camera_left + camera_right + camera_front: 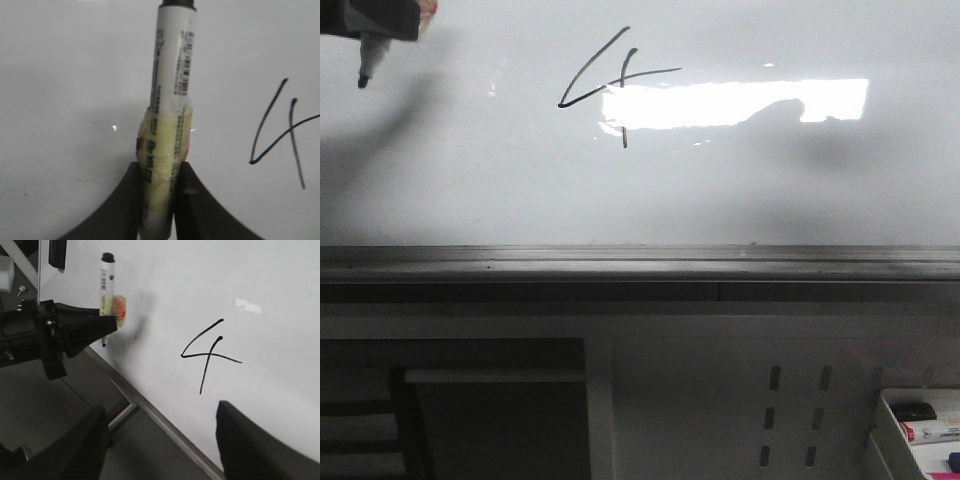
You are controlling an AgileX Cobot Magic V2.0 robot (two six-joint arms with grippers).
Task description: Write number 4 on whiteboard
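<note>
The whiteboard (770, 190) fills the upper front view, and a black open-topped number 4 (615, 85) is drawn left of the bright reflection. My left gripper (382, 28) is at the board's top left, shut on a white marker (368, 55) with its tip pointing down, well left of the 4. In the left wrist view the fingers (192, 200) clamp the tape-wrapped marker (172, 75), with the 4 (282, 135) beside it. My right gripper (160, 425) is open and empty, off the board below the 4 (207, 355). It also sees the left gripper (85, 327).
A grey metal rail (640, 262) runs along the whiteboard's lower edge. Below it is a grey perforated panel (720, 400). A white tray (888, 440) holding markers sits at the lower right. A dark opening (490, 410) is at the lower left.
</note>
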